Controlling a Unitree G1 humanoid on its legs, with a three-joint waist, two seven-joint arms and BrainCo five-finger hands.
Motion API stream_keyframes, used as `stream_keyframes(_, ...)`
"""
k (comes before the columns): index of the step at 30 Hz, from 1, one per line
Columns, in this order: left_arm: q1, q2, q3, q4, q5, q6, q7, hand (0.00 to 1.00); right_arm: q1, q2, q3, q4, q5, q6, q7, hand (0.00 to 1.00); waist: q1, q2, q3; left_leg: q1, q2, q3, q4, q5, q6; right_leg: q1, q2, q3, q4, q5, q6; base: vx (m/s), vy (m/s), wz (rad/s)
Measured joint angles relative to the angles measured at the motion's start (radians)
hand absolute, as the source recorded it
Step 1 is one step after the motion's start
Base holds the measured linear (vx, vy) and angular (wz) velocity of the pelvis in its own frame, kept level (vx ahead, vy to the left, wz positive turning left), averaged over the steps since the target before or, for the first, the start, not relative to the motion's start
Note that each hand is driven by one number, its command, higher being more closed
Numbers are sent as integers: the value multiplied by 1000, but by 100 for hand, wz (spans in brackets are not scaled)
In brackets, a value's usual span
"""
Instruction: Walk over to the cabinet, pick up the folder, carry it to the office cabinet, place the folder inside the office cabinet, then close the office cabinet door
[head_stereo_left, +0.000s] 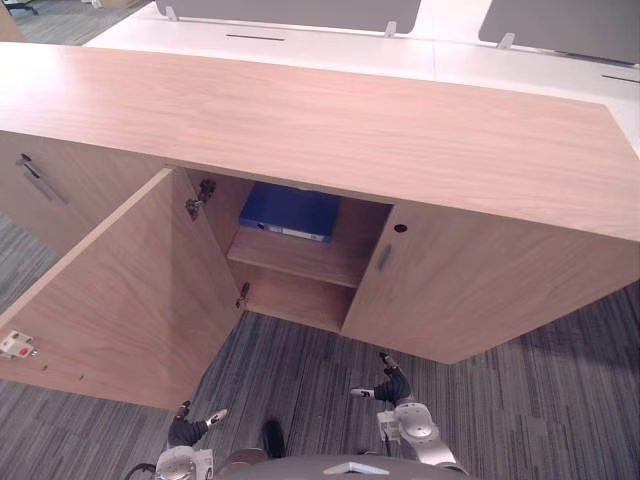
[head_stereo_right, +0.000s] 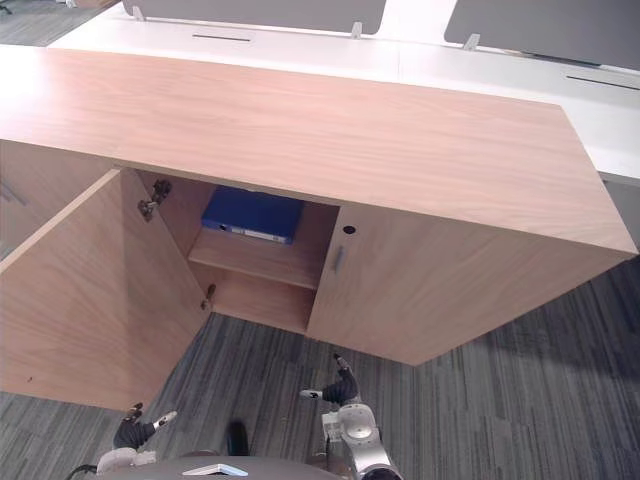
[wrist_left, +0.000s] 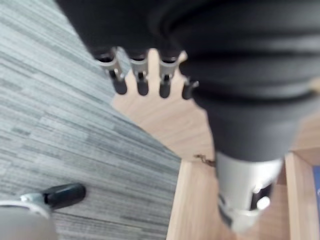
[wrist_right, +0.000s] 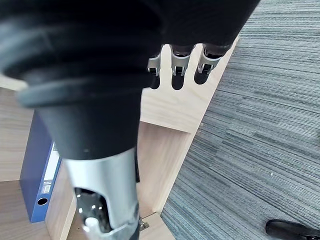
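On the upper shelf (head_stereo_left: 300, 260) of the office cabinet (head_stereo_left: 330, 120), behind its open door (head_stereo_left: 120, 290), the blue folder (head_stereo_left: 290, 212) lies flat. Its long axis runs side to side, and its white-labelled spine faces outward. Low over the carpet (head_stereo_left: 520, 400), the left hand (head_stereo_left: 188, 428) and right hand (head_stereo_left: 393, 386) hang empty, fingers loosely straight.
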Motion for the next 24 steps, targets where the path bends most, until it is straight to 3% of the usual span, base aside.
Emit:
stream_keyframes(5, 1, 1, 11, -2, 4, 0, 1, 0, -30, -1, 8, 40, 0, 0, 0, 0, 0, -8, 2, 30, 10, 0, -1, 0, -2, 36, 18, 2, -14, -5, -12, 9, -49, 4)
stream_keyframes(9, 4, -4, 95, -40, -30, -1, 35, 0, -29, -4, 8, 76, 0, 4, 0, 0, 1, -5, 6, 34, 25, -25, -1, 5, -13, 46, 33, -7, -12, -14, -24, -48, -66, 7)
stream_keyframes(16, 12, 0, 337, -206, -282, -49, 124, 0, -15, -6, 5, 74, -1, 19, -3, 0, 18, -10, 11, 26, 25, -77, -1, 10, -20, 63, 34, -55, -12, -36, -30, -25, -38, 20)
stream_keyframes(24, 33, 47, 448, -367, -410, -106, 149, 0, -34, -6, 14, 65, -2, 22, -25, 0, 53, -28, 22, 13, 7, -135, -1, 9, -19, 88, 32, -80, -16, -31, -24, 54, -22, 26)
